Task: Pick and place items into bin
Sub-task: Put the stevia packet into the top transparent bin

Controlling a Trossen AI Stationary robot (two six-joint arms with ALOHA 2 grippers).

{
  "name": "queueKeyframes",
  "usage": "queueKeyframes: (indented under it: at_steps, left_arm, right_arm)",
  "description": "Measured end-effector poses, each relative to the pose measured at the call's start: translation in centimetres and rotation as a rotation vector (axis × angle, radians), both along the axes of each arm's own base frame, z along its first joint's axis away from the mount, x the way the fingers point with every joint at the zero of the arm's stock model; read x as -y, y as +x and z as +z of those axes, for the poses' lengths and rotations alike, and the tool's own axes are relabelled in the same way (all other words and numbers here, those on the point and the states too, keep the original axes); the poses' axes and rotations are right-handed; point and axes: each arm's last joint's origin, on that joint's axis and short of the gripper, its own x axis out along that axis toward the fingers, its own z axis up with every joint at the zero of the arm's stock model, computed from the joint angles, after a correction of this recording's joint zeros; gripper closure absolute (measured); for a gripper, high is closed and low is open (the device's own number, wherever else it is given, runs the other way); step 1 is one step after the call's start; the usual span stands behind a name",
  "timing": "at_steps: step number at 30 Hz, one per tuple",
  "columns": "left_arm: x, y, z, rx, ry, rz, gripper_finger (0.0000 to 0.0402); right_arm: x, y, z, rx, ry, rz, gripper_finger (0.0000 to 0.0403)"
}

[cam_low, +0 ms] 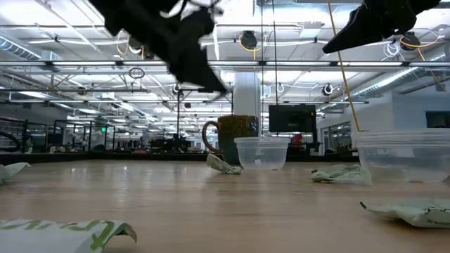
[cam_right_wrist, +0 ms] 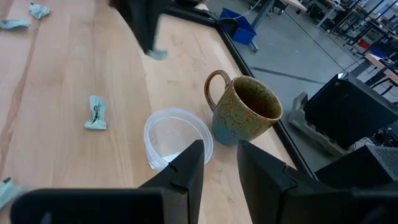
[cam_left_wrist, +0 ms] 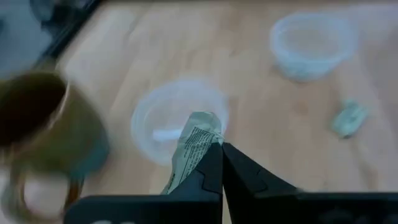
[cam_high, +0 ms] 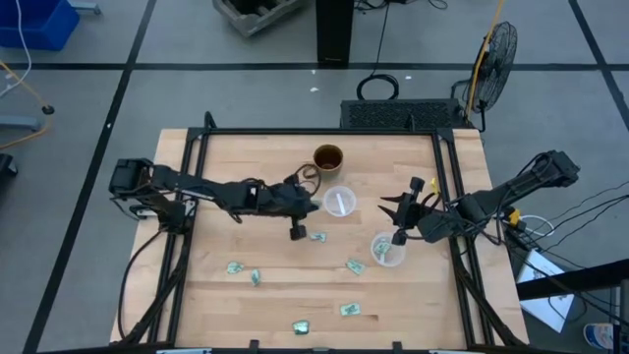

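Above table centre, left gripper pinches a green-and-white wrapper; carry toward two o'clock over the clear tub, then release. Right gripper, fingers parted, waits at three o'clock.

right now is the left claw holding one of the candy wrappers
Yes, in the left wrist view the left claw is pinched shut on a pale green-and-white wrapper, held above the clear round container.

Small crinkled green-and-white packets lay scattered flat over the table's near half. One packet hung pinched above a clear tub.

pale wood table, clear plastic tubs.
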Motion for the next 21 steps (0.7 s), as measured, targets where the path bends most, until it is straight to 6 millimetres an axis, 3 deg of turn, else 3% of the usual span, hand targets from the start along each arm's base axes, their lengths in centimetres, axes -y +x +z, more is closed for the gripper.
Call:
queueKeyframes:
  at_steps: [3, 7, 14, 21]
  left_arm:
    - [0.5, 1.7, 1.2, 0.048, 0.062, -0.066, 0.0398]
    - [0.0, 4.2, 0.6, 0.038, 0.096, -0.079, 0.0396]
    - [-2.0, 8.1, -3.2, -0.093, 0.111, -0.056, 0.0393]
    - [-4.2, 9.3, -4.7, -0.129, 0.067, 0.018, 0.0394]
  right_arm:
    - [0.3, 0.1, 0.0, 0.005, 0.001, -0.021, 0.0314]
    - [0.7, 0.3, 0.0, 0.009, 0.003, -0.045, 0.0314]
    - [1.1, 0.4, 0.0, 0.015, 0.018, -0.073, 0.0314]
    - [1.1, 0.3, 0.0, 0.005, 0.018, -0.073, 0.0314]
